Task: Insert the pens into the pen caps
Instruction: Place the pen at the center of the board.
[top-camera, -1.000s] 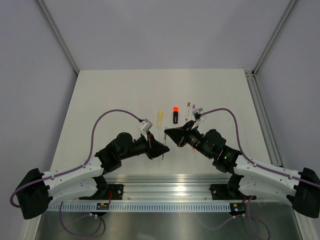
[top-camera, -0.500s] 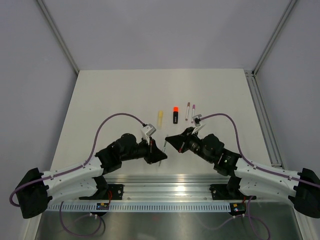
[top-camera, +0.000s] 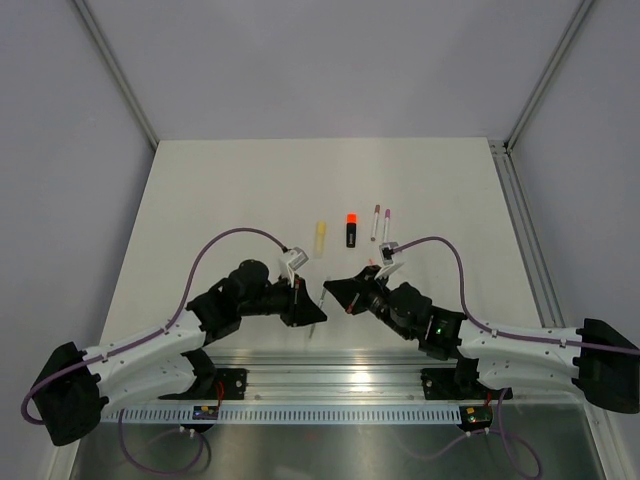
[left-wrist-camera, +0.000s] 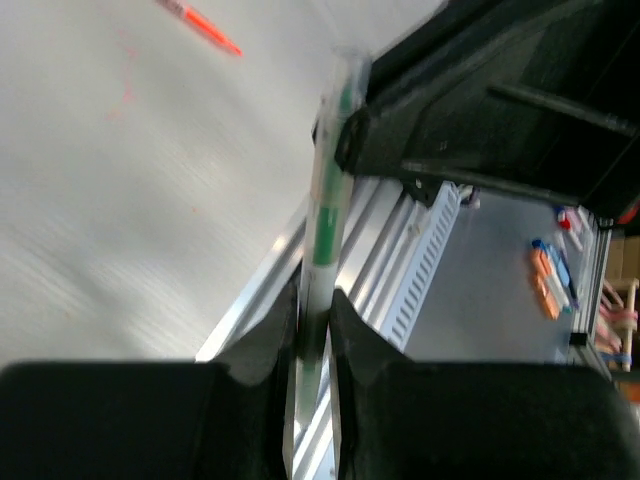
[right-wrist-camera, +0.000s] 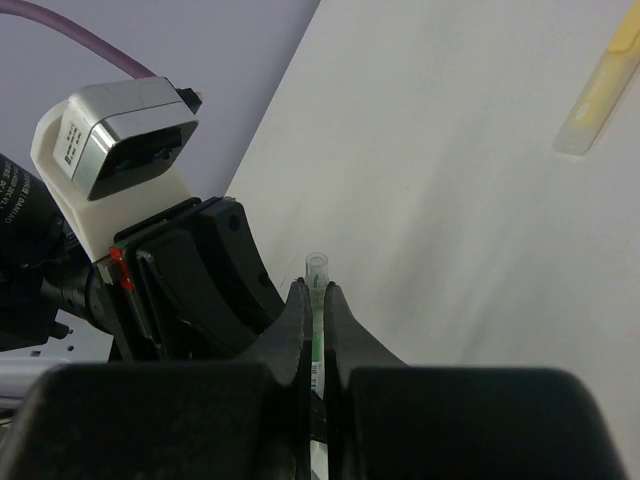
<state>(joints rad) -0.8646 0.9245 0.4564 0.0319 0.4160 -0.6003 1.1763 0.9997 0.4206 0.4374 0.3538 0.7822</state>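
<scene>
**Top view:** L hand (top-camera: 316, 312) & R hand (top-camera: 333, 292) meet tip to tip over the near-centre of the worktop (top-camera: 220, 200), close to the arm bases. Btwn them is a thin pen (top-camera: 312, 332), slanting near-left to far-right. How each hand grips it isn't legible from up here. Further back, well apart from the hands, a row lies flat. From the left: pale yellow highlighter (top-camera: 320, 235), black highlighter (top-camera: 350, 229) w/ orange far end, a thin pale pen (top-camera: 375, 221), and a second thin pen (top-camera: 385, 225) just beside it.

**L wrist view:** L hand (left-wrist-camera: 313, 310) is closed on the thin pen (left-wrist-camera: 325, 200), which has a clear barrel w/ green core. Both fingers (left-wrist-camera: 262, 345) press its lower part. The pen runs up & away, its upper end meeting the black body of the R arm (left-wrist-camera: 500, 110). An orange-red pen (left-wrist-camera: 200, 27) lies on the worktop (left-wrist-camera: 120, 200) at top left, well apart. A slotted metal rail (left-wrist-camera: 390, 270) shows behind the pen.

**R wrist view:** R hand (right-wrist-camera: 315, 300) is pinched tight on the same thin pen (right-wrist-camera: 316, 268). Only a clear tip w/ green inside pokes past the fingers (right-wrist-camera: 296, 310). Can't tell if that clear bit is a cap or bare barrel. The black housing of the L arm (right-wrist-camera: 195, 280) sits just beside it on the left, w/ a grey camera box (right-wrist-camera: 125, 135) on top & a purple cable (right-wrist-camera: 70, 25) above. The pale yellow highlighter (right-wrist-camera: 600, 90) lies flat on the worktop (right-wrist-camera: 450, 200) at top rt, well apart.
</scene>
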